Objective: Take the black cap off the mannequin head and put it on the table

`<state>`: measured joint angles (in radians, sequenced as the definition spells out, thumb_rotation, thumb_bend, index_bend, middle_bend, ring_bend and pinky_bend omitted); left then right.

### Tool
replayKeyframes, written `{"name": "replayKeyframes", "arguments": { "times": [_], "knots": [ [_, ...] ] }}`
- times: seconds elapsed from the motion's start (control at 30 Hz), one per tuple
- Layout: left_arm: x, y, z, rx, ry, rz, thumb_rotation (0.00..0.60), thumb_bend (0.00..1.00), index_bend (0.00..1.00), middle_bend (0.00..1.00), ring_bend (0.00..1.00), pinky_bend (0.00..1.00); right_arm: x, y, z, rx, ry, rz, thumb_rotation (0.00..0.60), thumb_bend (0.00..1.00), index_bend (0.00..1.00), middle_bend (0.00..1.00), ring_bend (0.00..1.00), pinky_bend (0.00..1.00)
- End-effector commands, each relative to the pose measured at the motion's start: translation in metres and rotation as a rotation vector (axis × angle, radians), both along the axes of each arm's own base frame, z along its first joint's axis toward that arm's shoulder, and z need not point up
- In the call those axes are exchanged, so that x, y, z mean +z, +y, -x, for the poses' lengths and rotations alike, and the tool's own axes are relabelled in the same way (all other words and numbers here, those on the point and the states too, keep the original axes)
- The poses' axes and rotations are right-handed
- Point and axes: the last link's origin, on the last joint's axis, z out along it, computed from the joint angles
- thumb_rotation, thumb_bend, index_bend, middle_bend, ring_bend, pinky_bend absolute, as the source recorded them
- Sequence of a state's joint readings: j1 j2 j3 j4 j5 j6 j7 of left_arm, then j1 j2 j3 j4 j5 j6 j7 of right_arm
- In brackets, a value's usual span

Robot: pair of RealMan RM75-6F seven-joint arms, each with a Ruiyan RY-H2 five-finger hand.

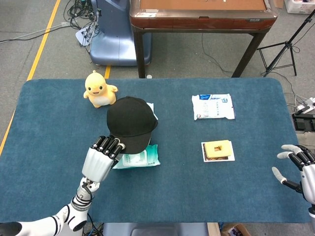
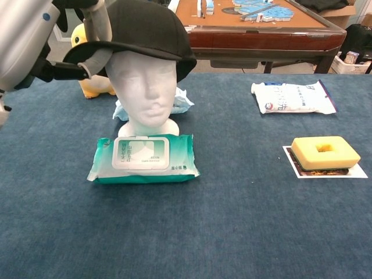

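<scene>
The black cap (image 2: 142,29) sits tilted on the white mannequin head (image 2: 144,87), its brim raised clear of the forehead. My left hand (image 2: 29,43) pinches the brim at its left side, fingers over the top and thumb underneath. In the head view the cap (image 1: 131,120) hides the mannequin, with the left hand (image 1: 102,157) at its near edge. At the table's right edge my right hand (image 1: 300,169) hovers with fingers spread, holding nothing.
A teal wet-wipes pack (image 2: 144,158) lies in front of the mannequin base. A yellow duck toy (image 1: 99,89) stands behind left. A white pouch (image 1: 212,106) and a yellow sponge on a card (image 1: 217,149) lie to the right on the blue table (image 1: 59,128).
</scene>
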<state>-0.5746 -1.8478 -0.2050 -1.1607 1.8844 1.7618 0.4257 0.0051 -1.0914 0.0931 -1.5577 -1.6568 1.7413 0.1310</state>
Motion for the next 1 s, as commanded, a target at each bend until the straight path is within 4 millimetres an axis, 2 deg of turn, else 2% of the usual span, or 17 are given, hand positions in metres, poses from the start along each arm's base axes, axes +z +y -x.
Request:
{"name": "replayKeyframes", "arguments": {
  "times": [0.03, 0.7, 1.0],
  "knots": [
    [0.001, 0.001, -0.001, -0.003, 0.003, -0.006, 0.600, 0.38, 0.66, 0.63, 0.46, 0.54, 0.000, 0.000, 0.000, 0.000, 0.000, -0.001, 0.600, 0.25, 0.46, 0.34, 0.28, 0.50],
    [0.010, 0.019, -0.014, -0.016, 0.033, -0.056, 0.600, 0.38, 0.67, 0.64, 0.46, 0.54, -0.002, -0.002, 0.000, -0.002, 0.006, -0.014, 0.600, 0.25, 0.46, 0.34, 0.28, 0.50],
    [0.014, 0.019, -0.016, -0.022, 0.028, -0.068, 0.600, 0.38, 0.67, 0.64, 0.46, 0.54, -0.002, -0.003, 0.000, -0.002, 0.006, -0.015, 0.600, 0.25, 0.46, 0.34, 0.28, 0.50]
  ]
}}
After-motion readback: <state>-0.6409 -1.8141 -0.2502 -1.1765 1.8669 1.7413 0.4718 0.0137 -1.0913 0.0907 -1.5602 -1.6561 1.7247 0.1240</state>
